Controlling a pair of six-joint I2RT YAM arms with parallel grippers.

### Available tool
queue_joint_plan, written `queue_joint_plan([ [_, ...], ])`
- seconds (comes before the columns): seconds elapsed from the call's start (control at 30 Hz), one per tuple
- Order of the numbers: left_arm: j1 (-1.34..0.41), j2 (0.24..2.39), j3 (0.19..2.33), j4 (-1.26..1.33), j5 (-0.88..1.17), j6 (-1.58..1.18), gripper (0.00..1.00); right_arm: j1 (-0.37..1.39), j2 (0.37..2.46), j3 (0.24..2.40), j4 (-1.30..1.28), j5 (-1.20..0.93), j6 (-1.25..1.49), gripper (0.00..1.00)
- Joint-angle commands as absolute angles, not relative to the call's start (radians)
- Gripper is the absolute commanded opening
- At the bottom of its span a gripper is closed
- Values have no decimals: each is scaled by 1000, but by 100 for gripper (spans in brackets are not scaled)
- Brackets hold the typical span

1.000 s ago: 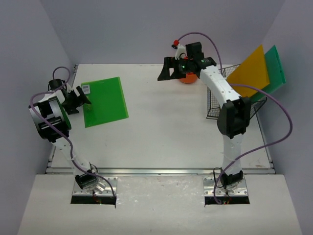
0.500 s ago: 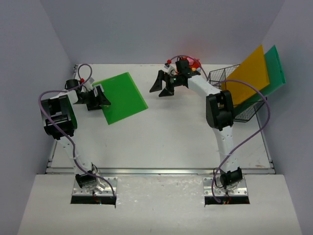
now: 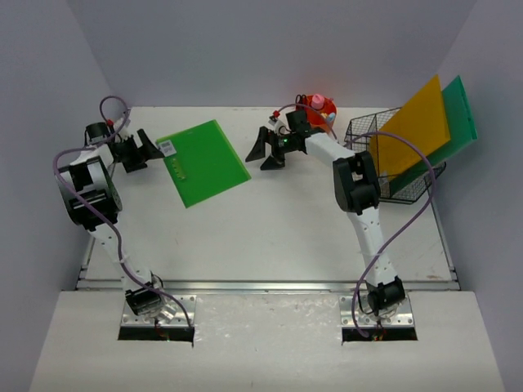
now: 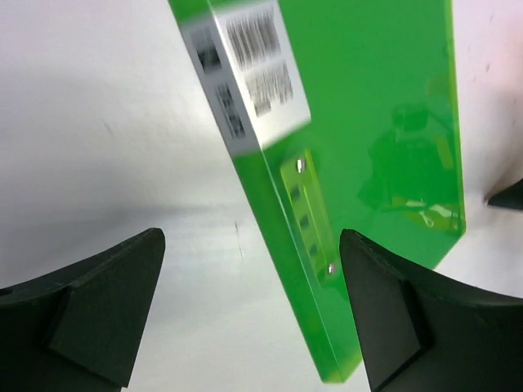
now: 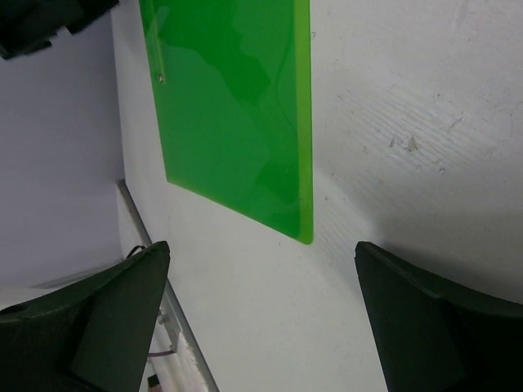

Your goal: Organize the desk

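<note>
The desk (image 3: 270,237) is a white tabletop with a green folder (image 3: 204,161) lying flat at its back left, a barcode label on the folder's left corner. My left gripper (image 3: 149,150) sits just left of the folder, open. In the left wrist view the folder's edge (image 4: 294,245) runs between the fingers, close to the right fingertip (image 4: 392,302), and the gripper (image 4: 253,306) holds nothing. My right gripper (image 3: 263,157) is just right of the folder, open and empty. In the right wrist view the gripper (image 5: 261,318) faces the folder (image 5: 237,106) over bare desk.
A red-orange object with a pink top (image 3: 321,109) stands at the back behind the right arm. A black wire basket (image 3: 369,129) at the right holds an upright orange folder (image 3: 413,122) and a green one (image 3: 459,110). A metal rail (image 3: 270,286) lines the front edge.
The green folder slid right and turned. The left gripper then drew back off its left edge. The right gripper came left and down, away from the red-orange object.
</note>
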State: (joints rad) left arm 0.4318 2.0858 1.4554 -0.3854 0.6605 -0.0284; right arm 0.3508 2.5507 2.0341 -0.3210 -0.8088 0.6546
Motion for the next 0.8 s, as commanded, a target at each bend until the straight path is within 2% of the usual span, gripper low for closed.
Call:
queue_joint_plan([
  [0.0, 423, 2193, 1673, -217, 668, -98, 87, 356, 2498, 2002, -306, -823, 633, 95],
  [0.13, 394, 2280, 1780, -128, 641, -117, 90, 348, 2424, 1916, -330, -835, 619, 94],
  [0.43, 375, 2531, 1970, 10, 758, -221, 95, 295, 2236, 1717, -440, -855, 516, 95],
  [0.5, 373, 2582, 2065, -35, 789, -230, 95, 279, 2187, 1663, -463, -856, 500, 95],
  [0.57, 371, 2599, 2082, -78, 820, -205, 92, 270, 2147, 1585, -463, -869, 497, 95],
  [0.63, 362, 2639, 2160, -259, 861, -134, 85, 263, 2117, 1526, -443, -899, 508, 95],
  [0.7, 349, 2665, 2259, -496, 923, -15, 74, 257, 2103, 1487, -427, -910, 537, 95],
  [0.77, 338, 2601, 2177, -594, 932, 103, 67, 254, 2108, 1478, -419, -920, 562, 95],
])
